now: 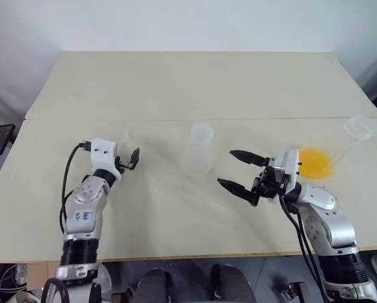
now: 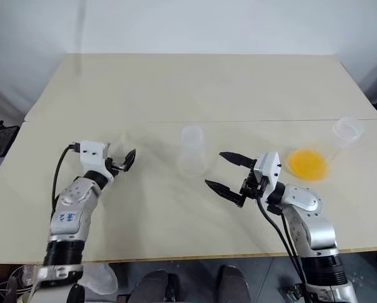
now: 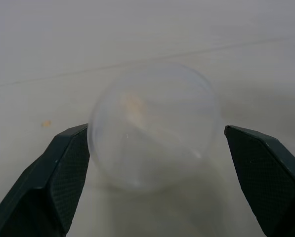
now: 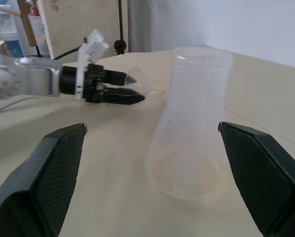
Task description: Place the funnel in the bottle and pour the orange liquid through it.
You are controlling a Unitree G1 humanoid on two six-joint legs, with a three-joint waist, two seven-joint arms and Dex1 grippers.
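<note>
The clear funnel (image 3: 154, 126) rests on the table between the spread fingers of my left gripper (image 3: 155, 131), which is open; one finger (image 3: 63, 173) sits close against its rim. The right wrist view shows the funnel (image 4: 137, 79) at the left gripper's tips. The clear bottle (image 1: 199, 148) stands upright mid-table, with nothing in it. My right gripper (image 1: 226, 168) is open, level, pointing at the bottle from its right without touching it. The orange liquid (image 1: 316, 162) pools inside a larger clear flask (image 1: 359, 128) standing upright at the right.
The pale table (image 1: 175, 82) stretches far behind the bottle, with a seam running across it. Its front edge (image 1: 194, 255) lies just below both arms. The large flask stands near the table's right edge.
</note>
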